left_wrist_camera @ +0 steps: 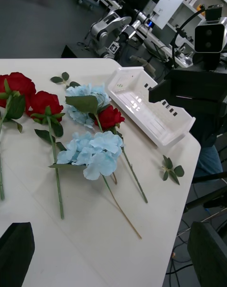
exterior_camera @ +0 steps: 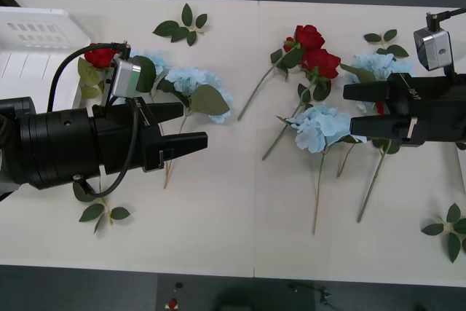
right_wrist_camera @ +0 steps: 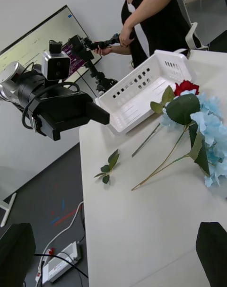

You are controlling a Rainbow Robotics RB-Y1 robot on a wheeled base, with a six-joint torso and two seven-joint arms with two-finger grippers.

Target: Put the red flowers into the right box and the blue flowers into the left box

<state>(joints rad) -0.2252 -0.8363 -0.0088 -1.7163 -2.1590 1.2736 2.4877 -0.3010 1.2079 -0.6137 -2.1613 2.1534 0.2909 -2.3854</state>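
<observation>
Both tools wide: left tool, right tool. Left box, right box hold nothing.

Robotics laboratory with a white test table.
Beyond the left gripper, other robot arms and equipment stand on a grey floor; beyond the right gripper, a wall screen, cables and a power strip.

Black cylindrical arms, looped black cables, grey wrist cameras.
</observation>
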